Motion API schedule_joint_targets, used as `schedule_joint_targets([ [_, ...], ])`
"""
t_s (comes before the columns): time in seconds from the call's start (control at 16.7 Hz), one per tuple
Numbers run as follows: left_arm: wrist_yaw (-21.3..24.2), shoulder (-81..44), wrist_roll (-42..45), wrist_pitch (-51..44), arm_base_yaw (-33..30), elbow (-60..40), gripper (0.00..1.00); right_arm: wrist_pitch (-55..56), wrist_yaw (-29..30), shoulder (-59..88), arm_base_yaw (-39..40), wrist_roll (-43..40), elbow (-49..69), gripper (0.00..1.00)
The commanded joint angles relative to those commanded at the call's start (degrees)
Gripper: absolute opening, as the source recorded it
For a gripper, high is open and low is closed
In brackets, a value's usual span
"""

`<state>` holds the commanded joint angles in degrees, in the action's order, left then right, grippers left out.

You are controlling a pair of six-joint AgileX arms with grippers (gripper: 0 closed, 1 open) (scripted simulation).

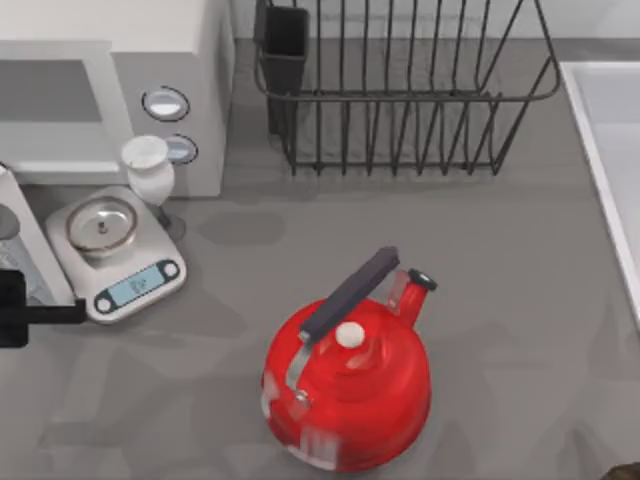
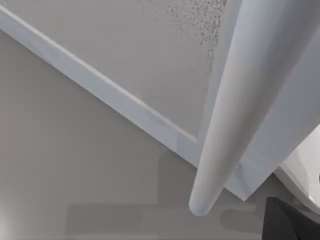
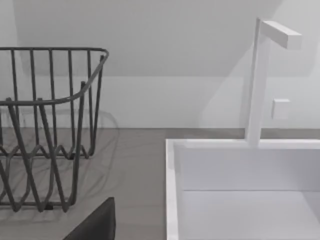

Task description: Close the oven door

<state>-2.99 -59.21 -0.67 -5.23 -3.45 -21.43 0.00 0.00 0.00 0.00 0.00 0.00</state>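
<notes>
At the worktop's far left the oven (image 1: pixel 120 100) gapes, its oven door (image 1: pixel 30 245) swung out at the left edge, closing still ahead; we cannot tell either pincer's state.

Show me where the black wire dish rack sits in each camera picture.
Top view: dish rack at top centre, right of the oven.
Left wrist view: pale panels, close up.
Right wrist view: dish rack on the grey table.
Shared landmark: white sink beside the rack.
</notes>
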Motion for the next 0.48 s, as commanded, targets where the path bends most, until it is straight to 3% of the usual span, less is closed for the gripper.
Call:
schedule_joint_targets([
  [0.48,0.23,-4.28,-0.07,1.79,-0.25,-2.84,0.0,0.0,0.0,0.0,0.0,0.0,0.0,1.0],
])
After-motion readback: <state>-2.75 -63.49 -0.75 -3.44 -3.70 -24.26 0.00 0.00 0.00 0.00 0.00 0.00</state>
